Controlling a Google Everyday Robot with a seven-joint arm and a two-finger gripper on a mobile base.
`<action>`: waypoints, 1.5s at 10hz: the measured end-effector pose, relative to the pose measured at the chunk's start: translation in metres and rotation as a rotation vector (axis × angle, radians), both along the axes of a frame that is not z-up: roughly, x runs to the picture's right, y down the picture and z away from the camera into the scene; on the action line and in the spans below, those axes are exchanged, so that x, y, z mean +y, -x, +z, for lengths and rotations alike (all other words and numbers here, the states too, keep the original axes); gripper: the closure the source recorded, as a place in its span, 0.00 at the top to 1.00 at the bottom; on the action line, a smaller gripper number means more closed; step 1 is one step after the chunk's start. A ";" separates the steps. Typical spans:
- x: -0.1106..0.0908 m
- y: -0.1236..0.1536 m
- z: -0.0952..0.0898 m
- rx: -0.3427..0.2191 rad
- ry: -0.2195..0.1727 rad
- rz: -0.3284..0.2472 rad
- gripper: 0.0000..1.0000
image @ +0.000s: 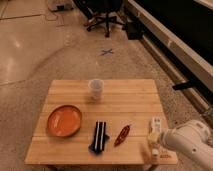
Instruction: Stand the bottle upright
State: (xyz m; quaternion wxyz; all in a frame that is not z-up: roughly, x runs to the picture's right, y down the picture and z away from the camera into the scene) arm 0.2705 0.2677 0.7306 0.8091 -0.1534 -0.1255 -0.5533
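Note:
The bottle (156, 125) is small and whitish with a pale label. It lies on its side near the right front corner of the wooden table (125, 95), pointing front to back. My white arm reaches in from the lower right. The gripper (152, 148) is over the bottle's middle, close to the table's front edge, and stands open. The frames do not show whether it touches the bottle.
An orange plate (64, 120) sits at the front left and a translucent cup (95, 89) stands at the back middle. A dark striped item (99, 136) and a small red-brown pointed object (123, 135) lie left of the bottle. A wheeled office chair (104, 17) stands on the floor beyond.

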 end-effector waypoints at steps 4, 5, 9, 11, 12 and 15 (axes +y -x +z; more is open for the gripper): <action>0.013 0.006 0.024 0.004 0.005 -0.018 0.80; 0.016 0.007 0.031 0.005 0.007 -0.023 0.80; 0.011 0.005 0.051 0.020 -0.003 -0.037 0.80; 0.005 0.002 0.056 0.033 -0.015 -0.035 0.80; 0.003 0.000 0.058 0.040 -0.020 -0.031 0.80; 0.004 0.000 0.057 0.050 -0.028 -0.027 0.62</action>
